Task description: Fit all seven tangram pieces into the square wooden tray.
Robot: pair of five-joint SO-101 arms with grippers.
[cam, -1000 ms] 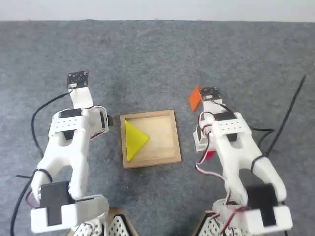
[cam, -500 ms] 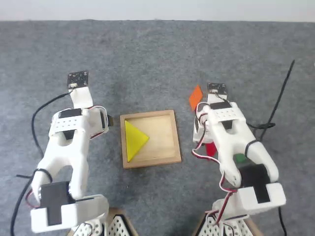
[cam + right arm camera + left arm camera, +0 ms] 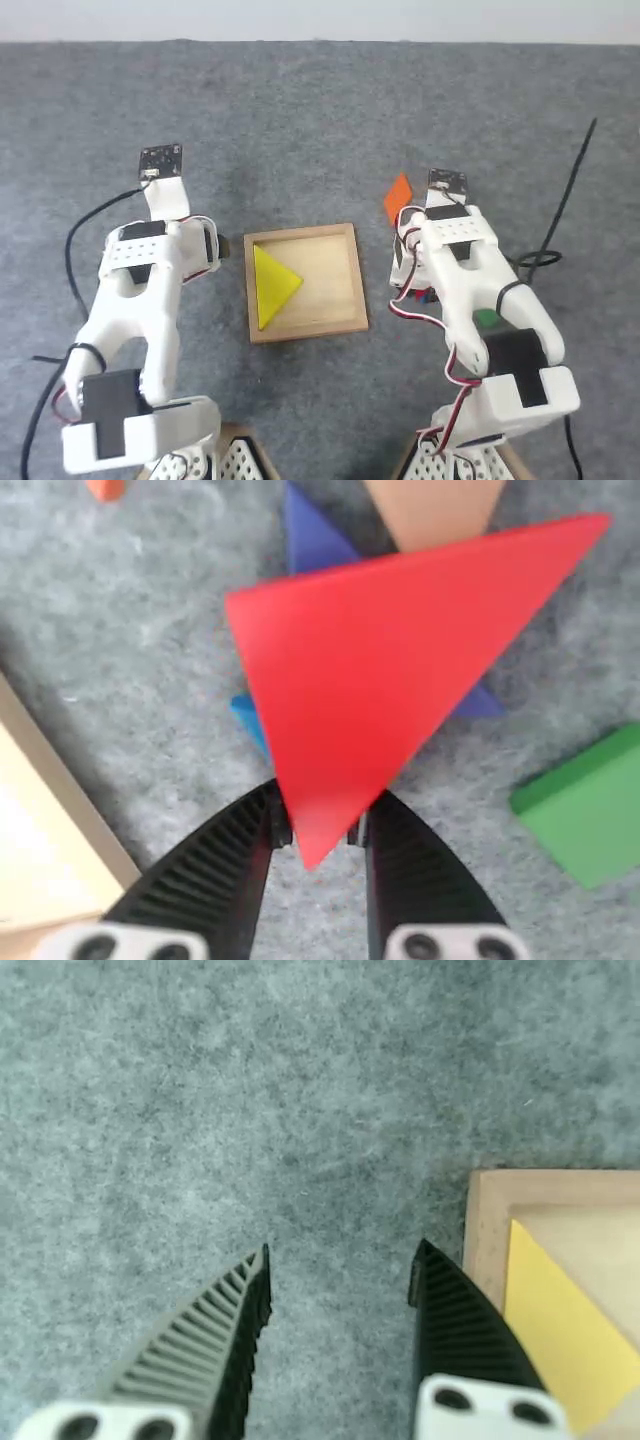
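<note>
The square wooden tray lies between the two arms, with a yellow triangle in its left half. My right gripper is shut on a corner of a large red triangle. That triangle covers part of a dark blue piece and a light blue piece. A tan piece and a green piece lie close by, and an orange piece lies farther back. My left gripper is open over bare carpet just outside the tray's corner.
Grey carpet covers the whole table. A black cable runs off to the right of the right arm, and another loops left of the left arm. The carpet behind the tray is open.
The right arm has swung a little to the left and settled lower over the loose pieces, uncovering the green piece. The left arm has not moved.
</note>
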